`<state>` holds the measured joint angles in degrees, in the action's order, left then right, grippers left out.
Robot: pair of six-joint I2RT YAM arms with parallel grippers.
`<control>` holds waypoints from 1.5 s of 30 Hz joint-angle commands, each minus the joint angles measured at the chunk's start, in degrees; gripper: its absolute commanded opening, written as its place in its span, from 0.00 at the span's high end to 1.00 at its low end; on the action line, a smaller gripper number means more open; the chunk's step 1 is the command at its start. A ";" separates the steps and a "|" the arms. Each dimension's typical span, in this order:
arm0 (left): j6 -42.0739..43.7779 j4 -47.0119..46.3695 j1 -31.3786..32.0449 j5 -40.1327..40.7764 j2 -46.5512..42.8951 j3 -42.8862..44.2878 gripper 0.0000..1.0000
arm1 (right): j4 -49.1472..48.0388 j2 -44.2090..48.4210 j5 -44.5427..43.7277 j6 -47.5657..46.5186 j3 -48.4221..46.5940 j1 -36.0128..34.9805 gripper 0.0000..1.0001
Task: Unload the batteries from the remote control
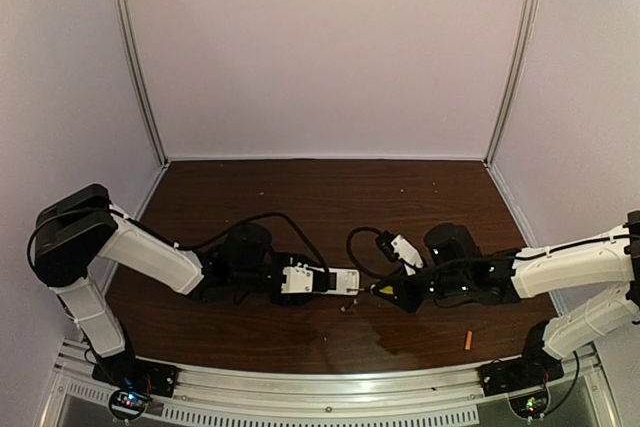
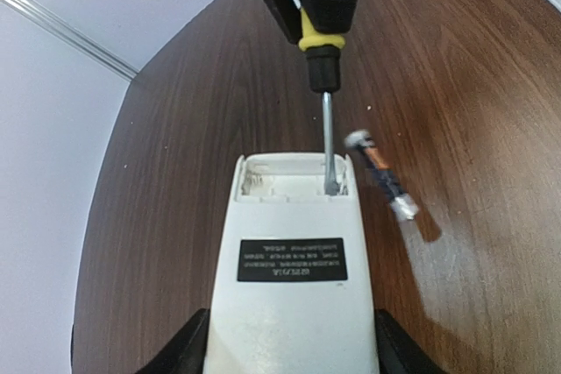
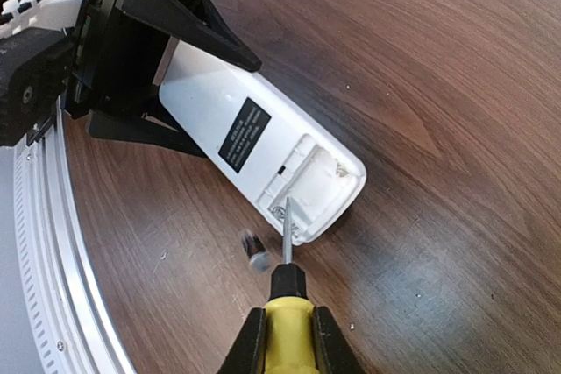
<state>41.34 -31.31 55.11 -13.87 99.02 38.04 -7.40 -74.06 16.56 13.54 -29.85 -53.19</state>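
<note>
Left end effector [image 2: 289, 321] clamps the remote control [image 2: 294, 216] back-up; right end effector [image 3: 285, 326] grips the screwdriver [image 3: 286, 285], tip in the open bay, which looks empty; dark battery [image 2: 382, 183] is falling just beside it, orange battery [image 1: 466, 339] well apart; prying seems finished, next the tip must lift clear.

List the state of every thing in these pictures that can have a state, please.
remote control, back up, compartment open, looks empty
left end effector, closed on the remote control
screwdriver, tip inside the compartment
right end effector, closed on the screwdriver handle
dark battery, out, falling beside the remote control
orange battery, out, lying apart
</note>
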 commanded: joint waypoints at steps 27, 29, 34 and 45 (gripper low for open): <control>-9.10 -5.94 -1.95 7.60 -1.69 2.00 1.00 | 7.62 17.70 -27.40 11.46 -1.45 -0.51 1.00; -11.75 -6.70 -1.91 9.53 -2.20 2.42 1.00 | 6.84 18.51 -28.59 12.72 -0.31 -0.56 1.00; -21.71 -6.09 -1.85 17.10 -2.75 4.14 1.00 | 4.28 18.25 -30.37 15.21 2.41 -0.52 1.00; -48.96 -2.37 -0.58 30.92 -4.51 -0.88 1.00 | -5.44 11.68 -35.14 20.04 8.14 -0.65 1.00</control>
<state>6.26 -32.77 53.71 9.96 96.36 39.68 -8.49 -59.44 -14.50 31.09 -22.28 -53.41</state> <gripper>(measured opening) 0.566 0.154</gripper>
